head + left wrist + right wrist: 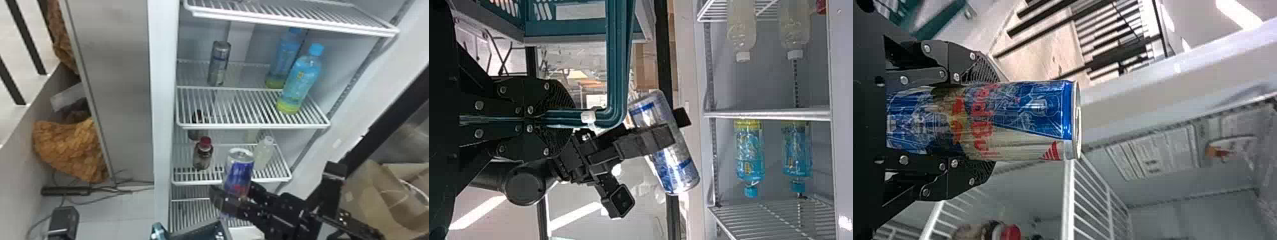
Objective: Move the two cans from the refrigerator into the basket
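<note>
In the head view my right gripper (237, 192) is shut on a blue-and-silver can (238, 170), held upright in front of the lower shelves. The right wrist view shows this can (1028, 117) between the two fingers of the right gripper (987, 121), its top end pointing away. A second, silver can (219, 63) stands on the refrigerator's upper shelf, toward the left. The teal basket (198, 232) is at the head view's bottom edge. In the left wrist view, my left gripper (563, 118) is shut on the teal handle (618, 65) of the basket (564, 28).
Two blue bottles (300, 83) stand right of the silver can on the same wire shelf (252, 126). Below are a red-capped bottle (203, 154) and a pale bottle (263, 153). A brown paper bag (373, 198) lies at the right; the refrigerator's left wall (164, 95) rises beside the shelves.
</note>
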### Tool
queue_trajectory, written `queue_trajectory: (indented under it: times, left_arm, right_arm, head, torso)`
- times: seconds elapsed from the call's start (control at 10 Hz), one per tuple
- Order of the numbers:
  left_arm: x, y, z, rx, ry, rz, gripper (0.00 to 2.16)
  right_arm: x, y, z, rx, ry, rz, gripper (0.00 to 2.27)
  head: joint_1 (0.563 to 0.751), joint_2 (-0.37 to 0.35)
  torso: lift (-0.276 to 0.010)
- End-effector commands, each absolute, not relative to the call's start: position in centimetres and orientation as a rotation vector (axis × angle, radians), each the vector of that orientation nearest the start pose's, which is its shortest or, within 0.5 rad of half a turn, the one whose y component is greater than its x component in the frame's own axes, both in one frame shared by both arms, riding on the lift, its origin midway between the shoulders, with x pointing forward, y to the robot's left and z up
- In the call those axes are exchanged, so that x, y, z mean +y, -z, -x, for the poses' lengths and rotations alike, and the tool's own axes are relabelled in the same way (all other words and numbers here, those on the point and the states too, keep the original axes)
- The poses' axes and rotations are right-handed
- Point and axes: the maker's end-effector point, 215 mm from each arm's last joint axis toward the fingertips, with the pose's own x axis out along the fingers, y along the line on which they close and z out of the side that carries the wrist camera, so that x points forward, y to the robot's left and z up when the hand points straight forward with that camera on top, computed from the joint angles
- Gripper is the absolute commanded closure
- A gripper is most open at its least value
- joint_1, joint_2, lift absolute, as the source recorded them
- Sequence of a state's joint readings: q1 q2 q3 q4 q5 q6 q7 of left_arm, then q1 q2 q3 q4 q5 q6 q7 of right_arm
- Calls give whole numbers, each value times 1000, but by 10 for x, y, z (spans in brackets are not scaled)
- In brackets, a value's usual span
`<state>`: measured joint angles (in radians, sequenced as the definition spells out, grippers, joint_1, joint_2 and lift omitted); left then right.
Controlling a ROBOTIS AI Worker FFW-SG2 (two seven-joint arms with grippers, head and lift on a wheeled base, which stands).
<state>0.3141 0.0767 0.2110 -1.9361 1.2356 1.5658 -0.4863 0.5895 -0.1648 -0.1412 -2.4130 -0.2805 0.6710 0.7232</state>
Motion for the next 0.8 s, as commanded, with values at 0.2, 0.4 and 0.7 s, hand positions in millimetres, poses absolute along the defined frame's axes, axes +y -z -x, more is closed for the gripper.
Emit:
queue_trajectory:
  times: [0.2,0.4,0.7]
  left_arm:
    - [18,356,-249,1029,1122,1235,1197]
    - [18,356,-250,1028,1123,1236,1197]
    - [19,355,-252,1024,1123,1232,1197]
  right_arm:
    - [-118,360,-326,479,-855,-228,1168]
    - [-108,369,-315,529,-899,-248,1168]
    - [-89,391,-303,621,-1016,-291,1168]
  head:
    - [695,-208]
    - [695,-200]
    - [695,-173]
  torso:
    - [-35]
    - [-35]
    - [-35]
